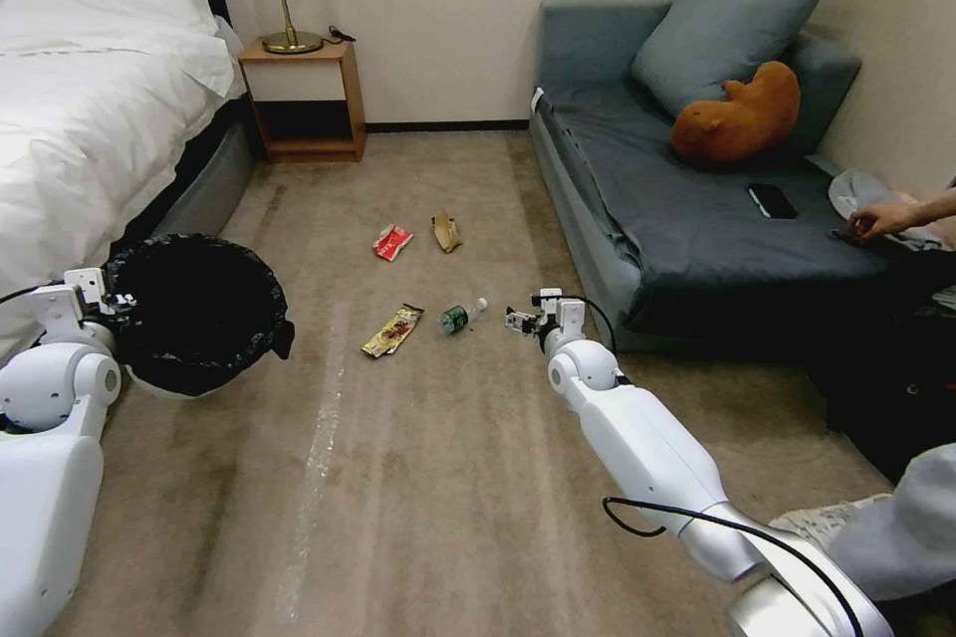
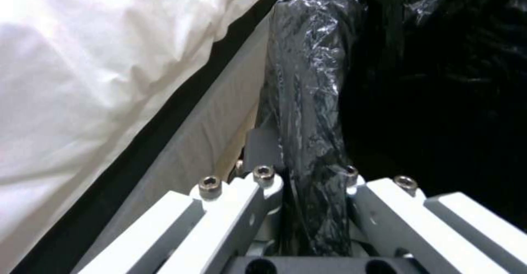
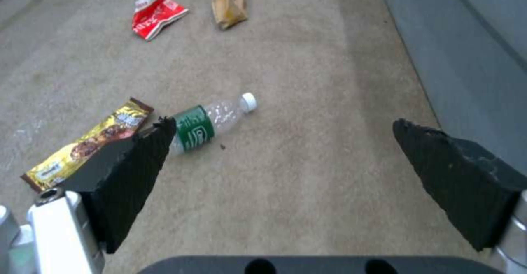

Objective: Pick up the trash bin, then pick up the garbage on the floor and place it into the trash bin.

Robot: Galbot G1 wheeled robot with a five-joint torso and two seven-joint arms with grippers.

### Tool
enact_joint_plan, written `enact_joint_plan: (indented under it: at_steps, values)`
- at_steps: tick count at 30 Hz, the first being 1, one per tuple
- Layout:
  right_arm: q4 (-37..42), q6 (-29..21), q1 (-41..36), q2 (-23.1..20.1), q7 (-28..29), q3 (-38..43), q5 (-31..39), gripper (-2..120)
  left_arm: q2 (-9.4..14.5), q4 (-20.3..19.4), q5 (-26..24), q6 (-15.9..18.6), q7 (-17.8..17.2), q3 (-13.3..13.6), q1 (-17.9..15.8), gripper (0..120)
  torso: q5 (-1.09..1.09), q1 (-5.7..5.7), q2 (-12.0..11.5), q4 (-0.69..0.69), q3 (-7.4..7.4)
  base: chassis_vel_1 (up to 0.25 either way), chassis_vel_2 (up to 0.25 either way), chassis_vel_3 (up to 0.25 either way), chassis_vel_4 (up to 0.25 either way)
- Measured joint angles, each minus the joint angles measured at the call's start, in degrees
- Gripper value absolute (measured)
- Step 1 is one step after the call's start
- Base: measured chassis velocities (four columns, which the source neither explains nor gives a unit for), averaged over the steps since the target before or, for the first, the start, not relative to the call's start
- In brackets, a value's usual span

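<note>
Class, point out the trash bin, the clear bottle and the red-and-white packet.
trash bin (image 1: 195,314), head view, black liner inside.
clear bottle (image 3: 193,128), right wrist view, green label.
red-and-white packet (image 3: 156,15), right wrist view, red middle.

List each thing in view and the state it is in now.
Bin: upright, black liner over its rim, held by the rim.
Left gripper: shut on the bin's rim, beside the bed.
Right gripper: open, empty, above the carpet near the bottle.
Bottle: lying on its side, capped.
Gold wrapper: flat on the carpet.
Red packet: crumpled, on the carpet.
Tan wrapper: crumpled, on the carpet.
</note>
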Motion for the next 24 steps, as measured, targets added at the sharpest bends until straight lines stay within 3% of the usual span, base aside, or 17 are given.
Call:
enact_joint_plan:
  at_steps: [24]
  values:
    - [-3.41, 0.75, 1.63, 1.31, -1.02, -0.65, -0.89, 100, -0.09, 4.48, 0.94, -1.09, 0.11, 1.29, -4.29, 3, 0.00, 0.00, 0.00, 0.00, 0.00, -0.053, 0.058, 0.057, -0.058]
